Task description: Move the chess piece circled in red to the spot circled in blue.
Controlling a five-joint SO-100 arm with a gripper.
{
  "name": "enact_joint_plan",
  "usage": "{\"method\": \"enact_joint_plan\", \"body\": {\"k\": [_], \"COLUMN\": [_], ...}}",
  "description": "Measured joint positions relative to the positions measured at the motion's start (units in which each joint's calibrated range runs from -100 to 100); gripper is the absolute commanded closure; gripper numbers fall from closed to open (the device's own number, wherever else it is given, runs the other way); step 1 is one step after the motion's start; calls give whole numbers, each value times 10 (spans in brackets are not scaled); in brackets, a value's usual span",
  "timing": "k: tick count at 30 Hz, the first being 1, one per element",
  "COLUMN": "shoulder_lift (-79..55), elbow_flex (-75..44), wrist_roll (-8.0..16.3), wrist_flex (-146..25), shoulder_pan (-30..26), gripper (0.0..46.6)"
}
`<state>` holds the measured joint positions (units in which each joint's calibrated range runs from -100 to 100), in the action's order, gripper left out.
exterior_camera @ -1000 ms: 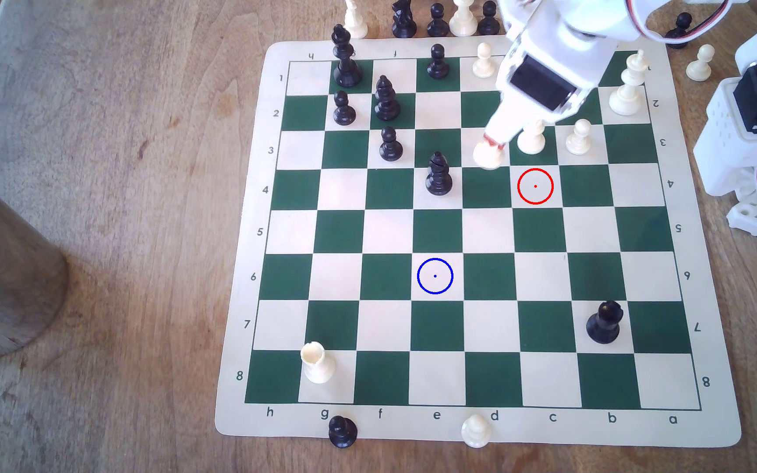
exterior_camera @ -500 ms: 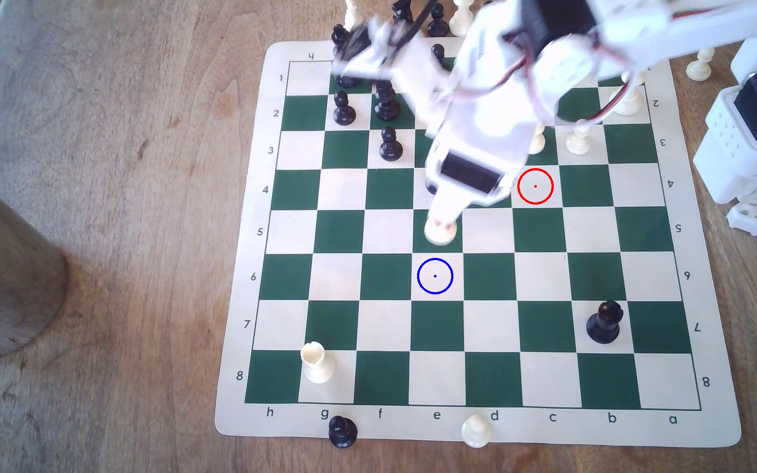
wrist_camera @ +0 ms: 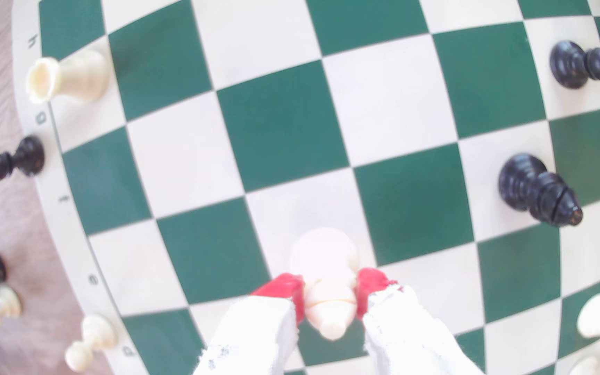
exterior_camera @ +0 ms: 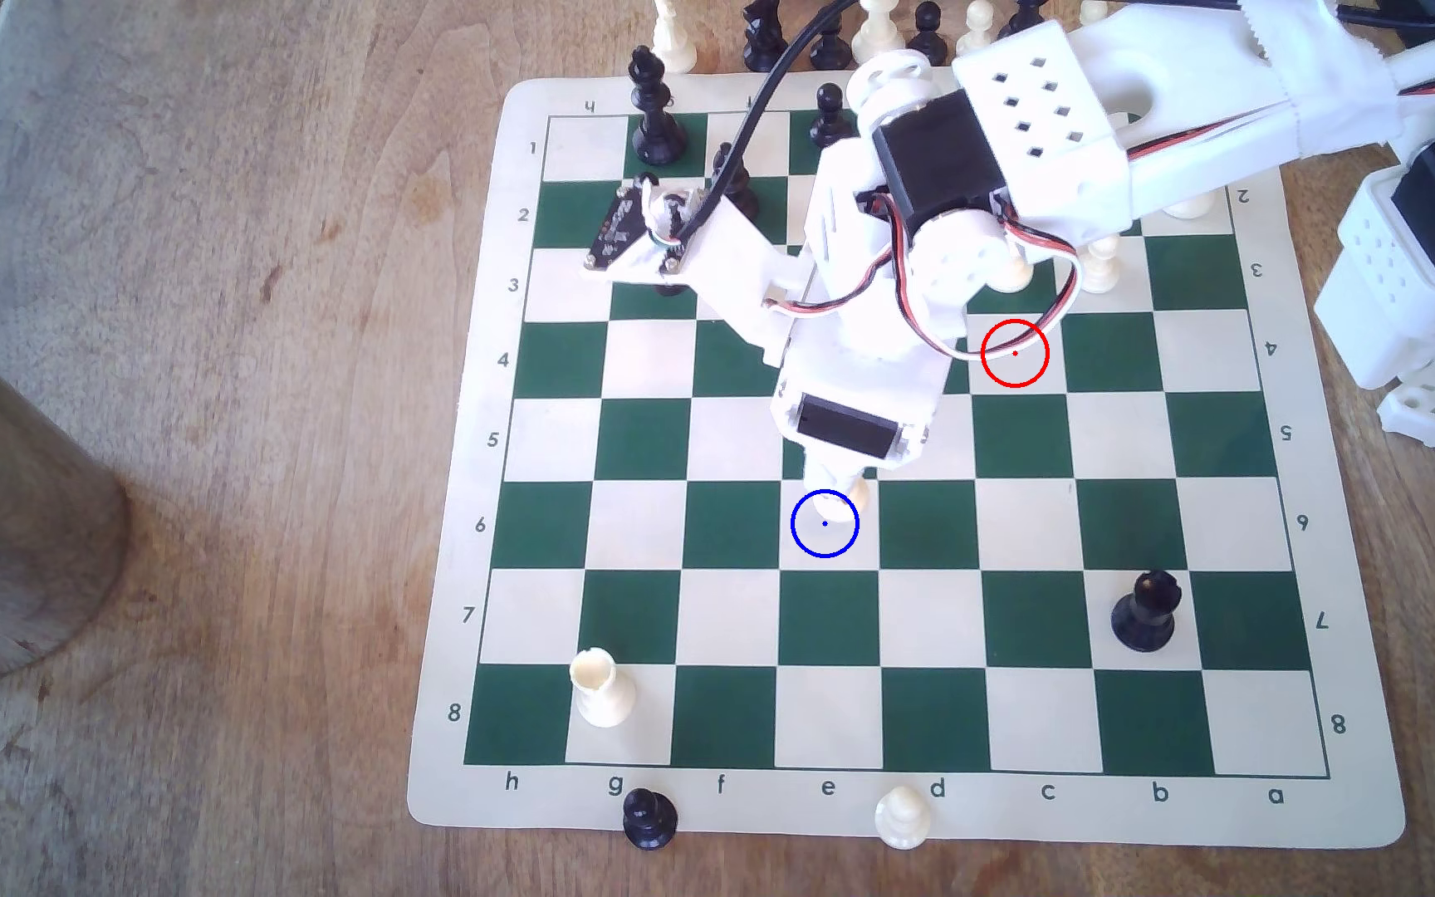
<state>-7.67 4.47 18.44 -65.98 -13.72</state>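
Gripping the chess piece (wrist_camera: 329, 304) between its red-tipped fingers (wrist_camera: 284, 288), the gripper (exterior_camera: 835, 487) hangs at the upper edge of the spot (exterior_camera: 824, 539), the cream square ringed in blue. In the wrist view the piece's round base sits over a cream square (whether it touches the chessboard (exterior_camera: 472, 802) cannot be told). A black bishop (wrist_camera: 536, 191) stands at about two o'clock from it in that view.
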Motion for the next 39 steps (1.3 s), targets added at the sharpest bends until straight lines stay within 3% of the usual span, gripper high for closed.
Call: {"method": "enact_joint_plan", "body": {"k": [39], "shoulder_lift": [-64], "elbow_flex": [-33], "wrist_roll": [0], "wrist_flex": [27], "shoulder_pan": [-4], "gripper": [465]}}
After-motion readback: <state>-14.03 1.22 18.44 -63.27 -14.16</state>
